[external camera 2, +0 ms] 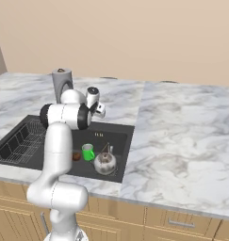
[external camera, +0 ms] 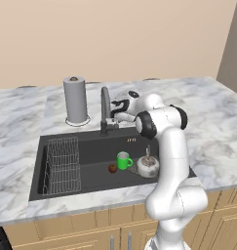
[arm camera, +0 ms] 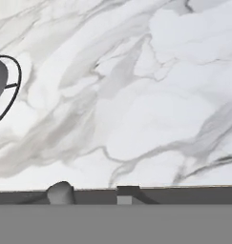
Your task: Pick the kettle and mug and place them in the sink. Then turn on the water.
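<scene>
A green mug (external camera: 123,160) and silvery kettle (external camera: 148,166) already sit in the dark sink (external camera: 86,146), so the arm's gripper (external camera: 121,106), jaw state unclear, hovers beside the faucet (external camera: 106,111), apparently needing to push its handle next.

Bkgd: plain beige wall (external camera: 115,39) behind white marble counter (external camera: 212,117) w/ grey veining. Light wood cabinet fronts (external camera 2: 182,223) below w/ metal pulls. Grey-brown side wall (external camera: 232,53) at far right. Lighting even, soft.
</scene>
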Controlling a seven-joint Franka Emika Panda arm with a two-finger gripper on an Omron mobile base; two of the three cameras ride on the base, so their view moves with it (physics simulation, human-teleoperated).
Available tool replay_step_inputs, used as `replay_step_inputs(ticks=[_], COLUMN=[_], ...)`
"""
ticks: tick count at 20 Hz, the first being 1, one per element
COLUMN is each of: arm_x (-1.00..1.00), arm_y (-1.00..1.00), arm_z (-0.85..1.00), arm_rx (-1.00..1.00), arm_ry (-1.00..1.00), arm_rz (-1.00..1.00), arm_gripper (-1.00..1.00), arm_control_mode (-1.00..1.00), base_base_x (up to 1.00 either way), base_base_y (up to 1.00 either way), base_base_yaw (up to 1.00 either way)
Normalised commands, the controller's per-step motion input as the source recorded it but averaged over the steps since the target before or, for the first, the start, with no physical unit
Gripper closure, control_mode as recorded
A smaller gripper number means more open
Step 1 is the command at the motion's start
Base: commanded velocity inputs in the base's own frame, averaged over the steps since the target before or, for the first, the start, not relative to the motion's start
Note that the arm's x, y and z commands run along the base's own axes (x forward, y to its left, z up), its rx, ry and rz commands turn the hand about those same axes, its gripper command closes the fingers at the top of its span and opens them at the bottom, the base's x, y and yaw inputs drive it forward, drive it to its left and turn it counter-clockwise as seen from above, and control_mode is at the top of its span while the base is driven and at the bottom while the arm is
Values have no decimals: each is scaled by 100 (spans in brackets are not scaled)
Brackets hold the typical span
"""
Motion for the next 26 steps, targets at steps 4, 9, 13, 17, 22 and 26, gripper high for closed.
replay_step_inputs(ticks=[4, 9, 13, 17, 22, 26], arm_x=[-1, 0, -16, -32, -31, -17], arm_y=[-100, -100, -100, -100, -66, -50], arm_z=[-53, -35, -72, -77, -50, 0], arm_rx=[21, 42, 21, 6, 0, 0], arm_ry=[23, 19, 4, 0, 0, 7], arm_rz=[-9, -21, -21, -21, -18, -14], arm_gripper=[100, 100, 100, 100, 100, 100], arm_control_mode=[-100, -100, -100, -100, -100, -100], base_base_x=[0, 0, 0, 0, 0, 0], base_base_y=[0, 0, 0, 0, 0, 0], base_base_yaw=[0, 0, 0, 0, 0, 0])
